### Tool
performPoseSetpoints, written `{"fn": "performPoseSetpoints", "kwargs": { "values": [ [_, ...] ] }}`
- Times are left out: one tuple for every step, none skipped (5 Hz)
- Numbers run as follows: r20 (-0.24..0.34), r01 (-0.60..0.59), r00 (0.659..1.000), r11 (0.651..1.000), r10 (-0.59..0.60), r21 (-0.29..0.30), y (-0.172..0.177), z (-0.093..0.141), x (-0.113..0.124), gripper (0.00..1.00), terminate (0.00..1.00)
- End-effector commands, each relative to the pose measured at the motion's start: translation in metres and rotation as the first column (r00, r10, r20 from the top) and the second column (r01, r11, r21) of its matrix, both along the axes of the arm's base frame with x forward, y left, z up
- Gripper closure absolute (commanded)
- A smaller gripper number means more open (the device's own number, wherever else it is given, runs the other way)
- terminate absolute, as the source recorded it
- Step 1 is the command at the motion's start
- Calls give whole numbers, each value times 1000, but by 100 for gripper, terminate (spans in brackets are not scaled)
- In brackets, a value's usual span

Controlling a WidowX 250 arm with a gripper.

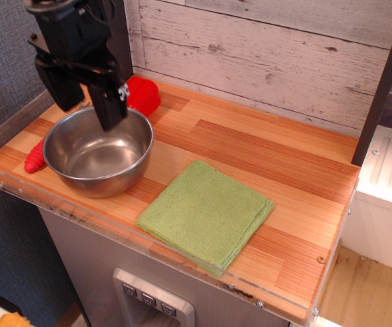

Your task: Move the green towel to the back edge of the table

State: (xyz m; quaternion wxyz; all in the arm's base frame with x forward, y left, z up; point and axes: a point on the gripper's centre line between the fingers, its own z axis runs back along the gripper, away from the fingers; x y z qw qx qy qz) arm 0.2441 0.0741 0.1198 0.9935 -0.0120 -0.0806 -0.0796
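**Reaching for a soft cloth at the near edge**

Hovering over the steel bowl (99, 150) at the far left, the gripper (87, 102) is carrying nothing, its two dark fingers spread apart. The green towel (206, 212) is lying flat and folded on the table (264, 146), close to the near acrylic rim and just right of the bowl, well apart from the gripper. It is looking light, limp and woven, so it is likely sagging and unfolding if lifted by one layer. Pinching all the stacked layers at a corner or along the far folded edge seems best, then dragging or carrying it toward the whitewashed planks (264, 54). A red object (140, 94) is sitting behind the bowl, clear of that path.
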Motion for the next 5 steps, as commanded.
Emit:
{"fn": "performPoseSetpoints", "kwargs": {
  "values": [
    [-28, 97, 995, 995, -97, 3, -45, -34, -16, 0, 0],
    [-38, 120, 992, 992, -118, 44, -62, -53, -11, 0, 0],
    [-39, 130, 991, 989, -127, 75, -73, -69, -3, 0, 0],
    [-40, 142, 989, 986, -139, 85, -88, -81, 8, 0, 0],
    [-44, 129, 991, 989, -126, 74, -94, -95, 15, 0, 0]
  ]
}}
